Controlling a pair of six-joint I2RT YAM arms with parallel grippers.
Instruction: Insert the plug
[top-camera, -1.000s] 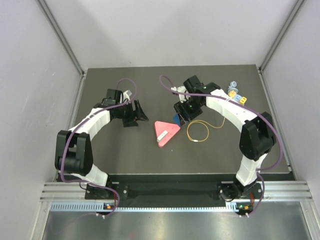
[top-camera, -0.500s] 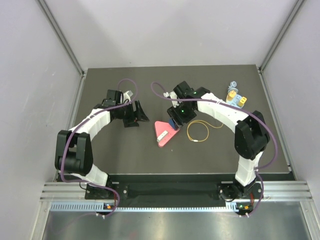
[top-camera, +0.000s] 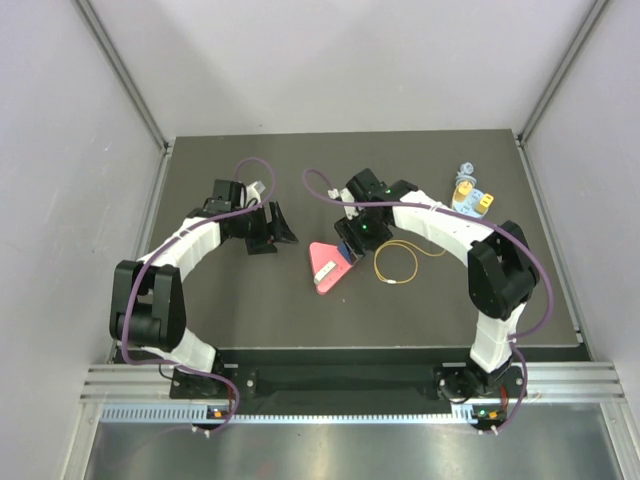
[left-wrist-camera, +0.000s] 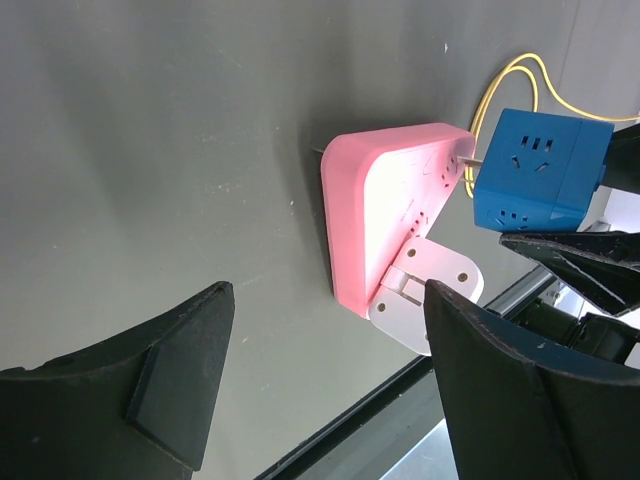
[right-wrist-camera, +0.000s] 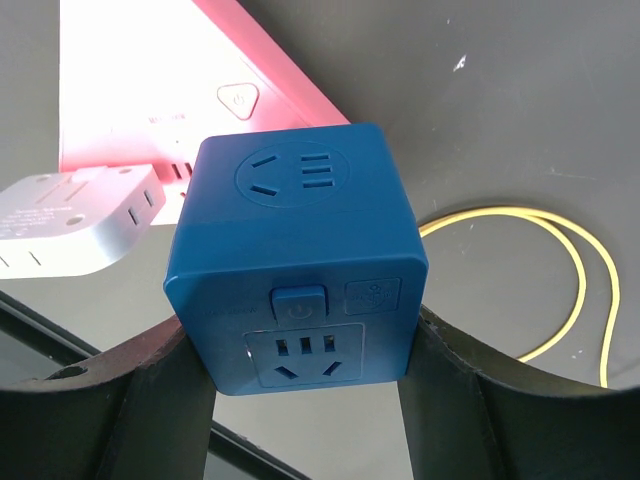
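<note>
Blue cube plug (right-wrist-camera: 300, 250), button face toward right gripper (right-wrist-camera: 302, 345) (prongs visible)

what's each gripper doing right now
Left gripper: open, empty.
Right gripper: closed on the blue cube.

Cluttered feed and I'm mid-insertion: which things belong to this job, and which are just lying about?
In the job: blue cube adapter, held by right end effector; pink power strip.
Lying about: yellow cable loop; yellow-and-blue block, far right.
</note>
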